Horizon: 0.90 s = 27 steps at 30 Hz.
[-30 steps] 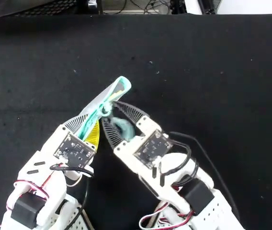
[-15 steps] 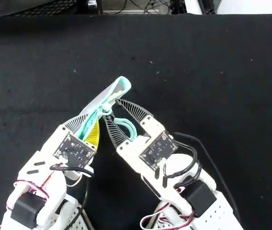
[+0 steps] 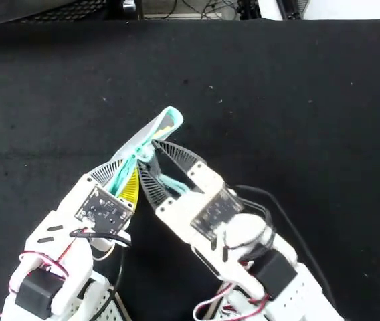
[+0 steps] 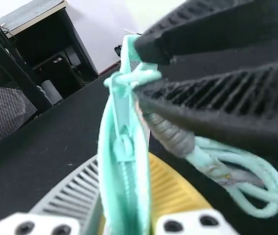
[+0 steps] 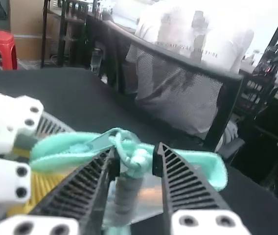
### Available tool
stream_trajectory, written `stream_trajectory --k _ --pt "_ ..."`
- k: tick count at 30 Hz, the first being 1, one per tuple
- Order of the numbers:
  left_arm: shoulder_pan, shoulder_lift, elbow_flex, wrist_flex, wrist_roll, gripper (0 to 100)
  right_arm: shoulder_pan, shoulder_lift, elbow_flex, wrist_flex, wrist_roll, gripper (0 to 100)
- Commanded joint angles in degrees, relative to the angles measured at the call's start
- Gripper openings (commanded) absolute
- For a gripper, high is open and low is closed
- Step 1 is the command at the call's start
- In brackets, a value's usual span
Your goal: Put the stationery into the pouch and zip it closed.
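A clear pouch (image 3: 151, 134) with a teal zip edge stands on edge over the black table. My left gripper (image 3: 122, 175) is shut on its near end, and the zip edge (image 4: 122, 161) runs between the grey and yellow fingers. My right gripper (image 3: 148, 155) meets the pouch from the right, its black ribbed fingers part open around the teal knot of the zipper pull (image 5: 131, 152). A grey cord stop (image 5: 124, 191) and the teal cord loop (image 4: 246, 171) hang back between those fingers. The pouch's contents cannot be made out.
The black cloth table (image 3: 297, 100) stretches bare behind and to both sides of the pouch. Its far edge (image 3: 190, 20) borders dark equipment. A mesh chair (image 5: 188, 98) stands beyond the table in the right wrist view.
The right gripper drew back slightly with its fingers spread around the cord loop, then came forward to the pouch at the pull's knot, its opening unchanged. The left arm and pouch stayed put.
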Motion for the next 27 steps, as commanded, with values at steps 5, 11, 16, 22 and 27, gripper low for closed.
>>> stream_trajectory --k 5,11,16,22,27 --pt "-0.31 0.18 0.75 0.70 0.35 3 -0.44 6.11 -4.00 -3.43 0.26 7.7" --pt "-0.31 0.18 0.92 0.62 0.35 3 -0.44 1.19 -3.74 -2.20 3.96 1.5" --pt "-0.31 0.18 0.92 0.44 0.35 3 -0.35 -3.65 -3.82 1.49 4.13 1.5" --pt "-0.31 0.18 0.92 0.53 0.35 3 1.76 -4.35 -3.65 4.13 4.22 1.5" --pt "-0.31 0.18 0.92 0.53 0.35 3 4.75 -4.44 -3.30 6.33 4.13 1.4"
